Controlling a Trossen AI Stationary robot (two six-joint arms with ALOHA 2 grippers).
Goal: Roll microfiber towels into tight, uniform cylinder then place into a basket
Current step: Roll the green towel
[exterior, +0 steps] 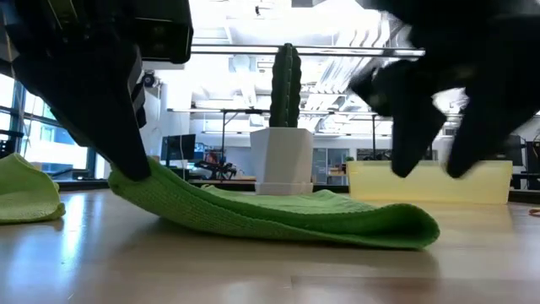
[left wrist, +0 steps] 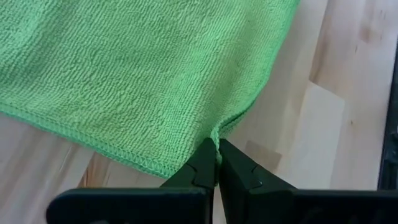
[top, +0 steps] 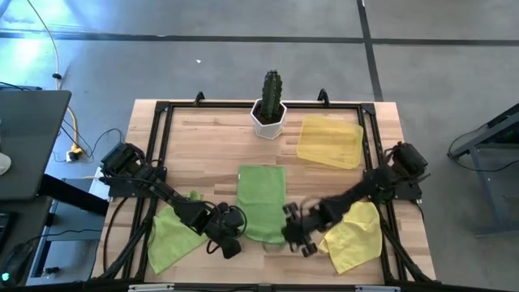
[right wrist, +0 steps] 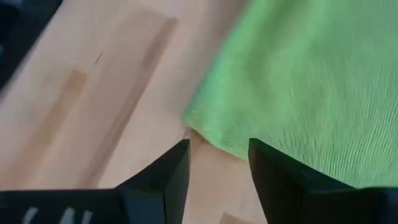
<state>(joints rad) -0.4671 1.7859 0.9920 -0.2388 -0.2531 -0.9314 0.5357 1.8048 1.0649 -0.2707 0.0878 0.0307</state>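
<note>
Rolling progress: not begun as far as the frames show; none of the three towels is rolled and the basket [top: 330, 143] holds no towel.
Tabletop [top: 211, 138]: pale wood planks inside a black frame, carrying everything; beyond it lies grey floor, and the low view shows a bright open room with ceiling lights and desks behind.
Middle green towel [top: 262, 203]: lies mostly flat between the two end effectors, its near edge at their level, the rest stretching away from them toward the cactus.
Second green towel [top: 173, 234]: crumpled, just outside the left end effector, partly under that arm.
Yellow towel [top: 355, 235]: crumpled, just outside the right end effector, under that arm.
Basket: well beyond the right end effector, near the far right corner, beside the cactus [top: 270, 104].
Left end effector [left wrist: 217, 159]: fingers together, pinching the near corner of the middle green towel and lifting it slightly off the wood.
Right end effector [right wrist: 218, 155]: fingers apart, hovering at the towel's other near corner, which lies just ahead of the gap; nothing is gripped.
Left to do: roll all three towels and put each in the basket.
</note>
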